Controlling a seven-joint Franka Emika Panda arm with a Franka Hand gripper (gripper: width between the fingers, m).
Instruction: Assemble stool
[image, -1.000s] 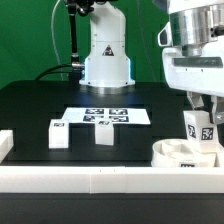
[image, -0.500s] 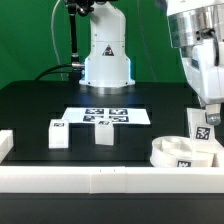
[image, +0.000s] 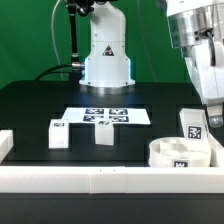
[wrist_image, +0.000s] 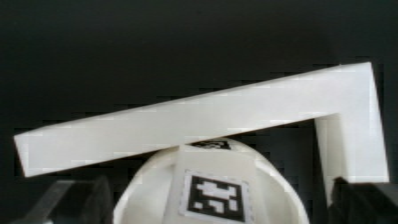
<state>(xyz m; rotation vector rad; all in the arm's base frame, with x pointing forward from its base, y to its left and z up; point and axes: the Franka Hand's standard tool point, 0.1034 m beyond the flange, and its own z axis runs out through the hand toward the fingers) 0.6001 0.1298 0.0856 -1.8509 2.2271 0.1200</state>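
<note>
Far left edge of the exterior view has a short rail stub (image: 5, 143), nothing to do with the stool. Moving right, two spare legs stand on the black desk (image: 30, 110): the first leg (image: 58, 133) left of centre and the second leg (image: 103, 131) near the middle, apart from each other and both well apart from the seat. Just behind them lies the marker board (image: 105, 116).

Lower right is the round seat (image: 158, 152), lying flat right behind the long front rail (image: 100, 180). The third leg (image: 192, 125) stands on the rear part of the seat, leaning a touch, with its tag facing the camera. Whether its foot is actually down in a hole can't be told from here.

The arm (image: 200, 50) fills the upper right corner. In the wrist view the claw (wrist_image: 214, 205) straddles that third leg, with its dark fingers (wrist_image: 75, 200) out to either side and a gap next to the leg each way, so it looks open and gripping nothing.

Looks like the step in hand is fitting the first of three legs to the seat. Since the leg leans and looks only set down, the next move probably calls for getting it seated straight, or a clean lift clear without nudging it, then over to the second leg.
</note>
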